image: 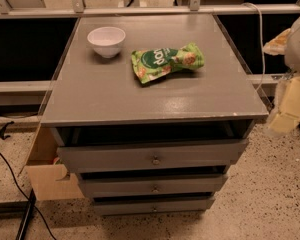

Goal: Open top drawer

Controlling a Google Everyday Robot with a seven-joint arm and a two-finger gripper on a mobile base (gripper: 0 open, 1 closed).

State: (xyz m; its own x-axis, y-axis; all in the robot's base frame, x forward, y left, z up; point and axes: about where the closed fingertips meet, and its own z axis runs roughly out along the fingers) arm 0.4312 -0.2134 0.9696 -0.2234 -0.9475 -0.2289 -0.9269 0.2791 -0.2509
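The top drawer (152, 156) is the widest gray front of the three, with a small round metal knob (155, 160) at its centre. It stands out a little from the gray cabinet, with a dark gap above it under the cabinet top (140, 94). Two shorter drawer fronts (152, 186) sit below it, each stepped further back. My gripper (289, 106) is a pale, blurred shape at the right edge of the camera view. It hangs beside the cabinet's right front corner, off to the right of the drawer, and touches nothing.
A white bowl (106, 40) and a green snack bag (166, 61) lie on the cabinet top. A cardboard box (45, 176) stands on the floor at the cabinet's left. Black cables (12, 184) run across the speckled floor. A rail with a white cable (260, 39) crosses behind.
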